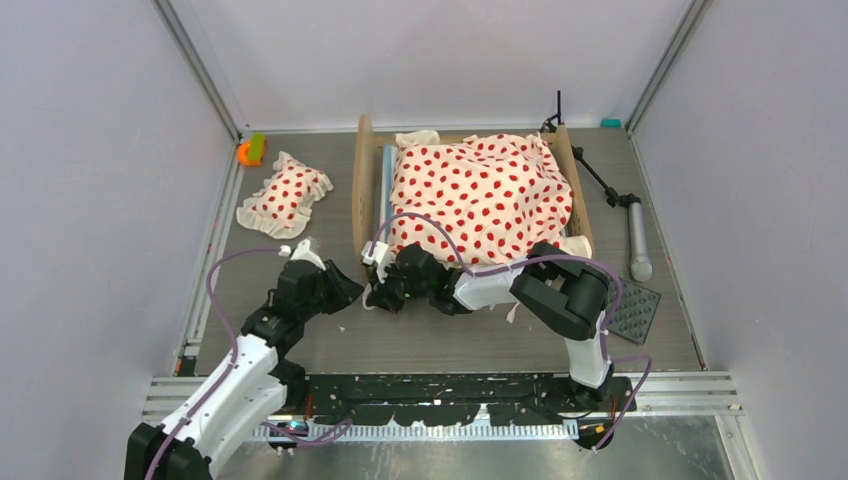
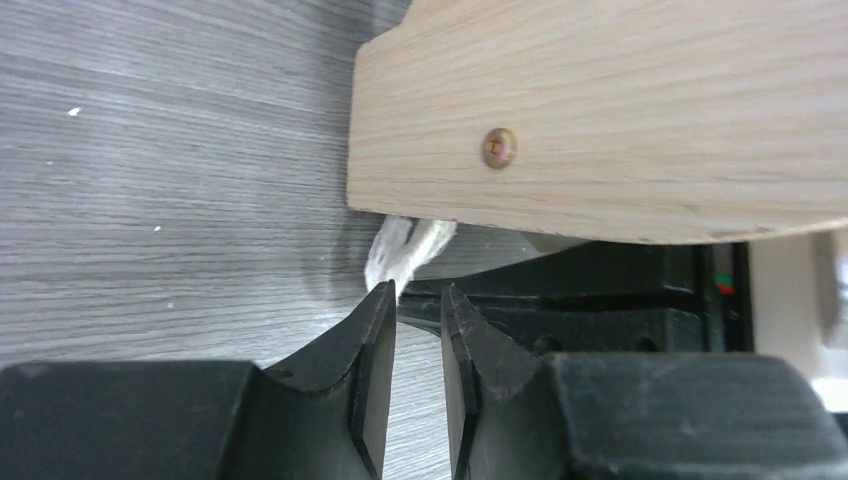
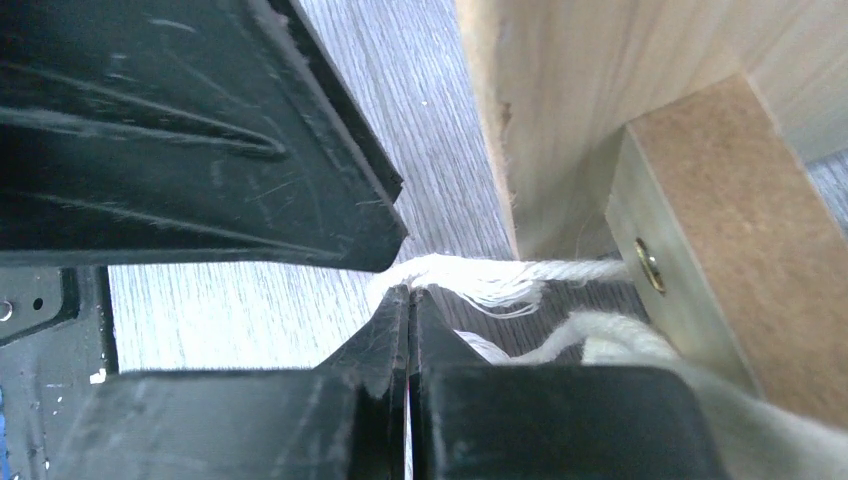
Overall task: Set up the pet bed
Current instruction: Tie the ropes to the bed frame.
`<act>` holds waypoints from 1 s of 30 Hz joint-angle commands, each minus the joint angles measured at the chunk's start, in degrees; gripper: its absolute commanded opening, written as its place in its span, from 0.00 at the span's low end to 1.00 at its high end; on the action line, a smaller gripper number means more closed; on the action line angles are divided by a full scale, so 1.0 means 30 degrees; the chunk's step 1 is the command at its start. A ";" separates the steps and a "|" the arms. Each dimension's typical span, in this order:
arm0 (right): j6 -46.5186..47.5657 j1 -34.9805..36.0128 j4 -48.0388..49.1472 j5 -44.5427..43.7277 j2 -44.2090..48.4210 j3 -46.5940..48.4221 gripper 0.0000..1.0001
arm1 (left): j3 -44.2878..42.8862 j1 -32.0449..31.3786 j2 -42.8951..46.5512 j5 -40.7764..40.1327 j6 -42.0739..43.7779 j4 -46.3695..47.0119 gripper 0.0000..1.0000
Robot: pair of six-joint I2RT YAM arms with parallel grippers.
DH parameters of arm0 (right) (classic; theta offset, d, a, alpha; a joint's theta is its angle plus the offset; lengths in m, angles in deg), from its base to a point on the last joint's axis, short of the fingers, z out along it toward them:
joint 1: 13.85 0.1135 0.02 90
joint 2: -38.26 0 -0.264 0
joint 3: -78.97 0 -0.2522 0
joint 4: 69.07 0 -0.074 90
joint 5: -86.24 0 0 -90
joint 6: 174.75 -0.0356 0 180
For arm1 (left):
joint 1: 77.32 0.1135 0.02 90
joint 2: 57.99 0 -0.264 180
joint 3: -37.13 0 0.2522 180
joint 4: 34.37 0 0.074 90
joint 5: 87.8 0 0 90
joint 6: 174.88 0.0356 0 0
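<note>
The pet bed is a light-wood frame in the middle of the table. Cream red-polka-dot bedding is draped over it, and a strip of striped mattress shows at its left. Both grippers meet at the bed's near left corner. My right gripper is shut, its tips pinching a frayed white tie string that runs from under the wooden leg. My left gripper stands narrowly open and empty. The string's end lies just beyond it, below the end board.
A matching polka-dot pillow lies left of the bed, with an orange and green object behind it. A black tripod stand and a dark studded mat lie right of the bed. White walls enclose the table.
</note>
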 commanded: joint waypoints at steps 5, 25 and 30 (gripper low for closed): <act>-0.0008 0.0245 0.0569 0.0490 -0.0369 0.0206 0.00 | -0.0651 0.0826 -0.1937 -0.0903 0.0563 0.0446 0.22; 0.0027 0.0202 0.0613 0.0277 -0.0253 0.0177 0.00 | 0.0014 0.0984 -0.5485 0.1611 0.0783 0.4052 0.22; 0.0056 0.0174 0.0600 0.0263 -0.0279 0.0177 0.00 | 0.0153 0.0984 -0.4532 0.1499 0.0813 0.3581 0.18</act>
